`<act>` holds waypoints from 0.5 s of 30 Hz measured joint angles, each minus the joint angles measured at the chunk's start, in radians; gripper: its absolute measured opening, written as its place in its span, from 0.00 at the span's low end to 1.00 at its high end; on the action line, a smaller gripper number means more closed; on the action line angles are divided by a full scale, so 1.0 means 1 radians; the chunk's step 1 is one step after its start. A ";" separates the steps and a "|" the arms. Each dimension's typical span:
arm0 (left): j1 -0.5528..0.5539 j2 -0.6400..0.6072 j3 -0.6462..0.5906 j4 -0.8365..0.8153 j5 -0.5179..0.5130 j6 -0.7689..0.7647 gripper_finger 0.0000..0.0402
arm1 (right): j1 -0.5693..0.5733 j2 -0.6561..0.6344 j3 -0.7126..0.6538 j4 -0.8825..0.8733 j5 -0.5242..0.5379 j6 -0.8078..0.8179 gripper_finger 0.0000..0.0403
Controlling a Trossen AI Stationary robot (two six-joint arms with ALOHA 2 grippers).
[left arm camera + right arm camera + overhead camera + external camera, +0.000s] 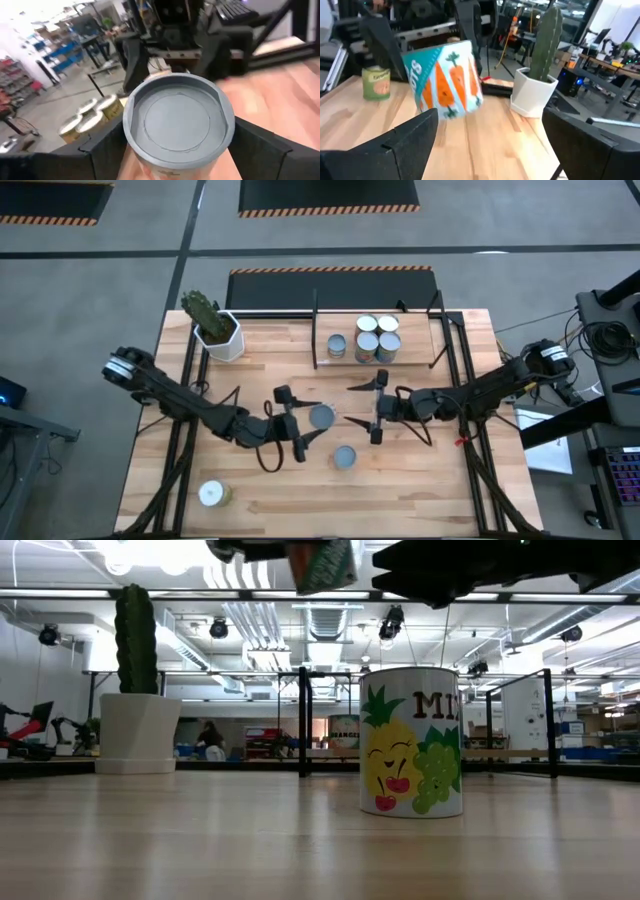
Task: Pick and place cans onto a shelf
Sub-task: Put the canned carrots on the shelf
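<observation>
Above mid-worktop, left hand [300,430] clamped on teal carrot-label can [321,416]; right hand [374,410] spread apart nearby. Fruit-printed can [412,741] reads "MI".

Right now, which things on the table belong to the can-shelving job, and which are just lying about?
Job in hand:
left gripper, jaws shut on the carrot can
right gripper, jaws open
grey-topped can and white-topped can, both on the table
shelf with a cluster of cans

Lying about:
cactus pot
</observation>
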 joint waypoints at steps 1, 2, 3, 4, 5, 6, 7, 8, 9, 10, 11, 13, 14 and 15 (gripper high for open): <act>-0.006 -0.015 0.000 -0.044 0.000 -0.022 0.71 | 0.000 -0.012 0.000 -0.022 0.000 0.001 0.86; -0.011 -0.027 0.000 -0.091 0.000 -0.049 0.71 | 0.000 -0.026 0.004 -0.052 -0.001 0.002 0.86; -0.014 -0.036 0.000 -0.136 0.000 -0.077 0.71 | 0.000 -0.036 0.019 -0.098 -0.001 0.009 0.86; -0.016 -0.043 0.000 -0.182 0.000 -0.106 0.71 | 0.000 -0.042 0.042 -0.154 -0.003 0.019 0.86; -0.016 -0.048 0.000 -0.225 -0.001 -0.137 0.71 | 0.000 -0.047 0.067 -0.221 -0.004 0.032 0.86; -0.016 -0.053 0.000 -0.262 -0.001 -0.166 0.71 | 0.000 -0.048 0.097 -0.297 -0.007 0.038 0.86; -0.016 -0.057 0.000 -0.295 -0.001 -0.194 0.71 | 0.000 -0.045 0.133 -0.377 -0.017 0.046 0.86; -0.016 -0.057 0.000 -0.322 -0.003 -0.217 0.71 | 0.000 -0.038 0.168 -0.446 -0.026 0.051 0.86; -0.016 -0.057 0.000 -0.343 -0.004 -0.233 0.71 | 0.000 -0.032 0.206 -0.519 -0.032 0.052 0.86; -0.016 -0.057 0.000 -0.361 -0.004 -0.244 0.71 | 0.000 -0.022 0.240 -0.580 -0.034 0.052 0.86; -0.016 -0.056 0.000 -0.371 -0.004 -0.251 0.71 | 0.000 -0.009 0.275 -0.632 -0.034 0.052 0.86; -0.016 -0.055 0.000 -0.370 -0.005 -0.253 0.71 | 0.000 0.017 0.341 -0.721 -0.034 0.052 0.86; -0.016 -0.055 0.000 -0.368 -0.005 -0.253 0.71 | 0.000 0.033 0.371 -0.765 -0.034 0.050 0.86; -0.016 -0.055 0.000 -0.368 -0.005 -0.253 0.71 | 0.000 0.051 0.400 -0.796 -0.034 0.050 0.86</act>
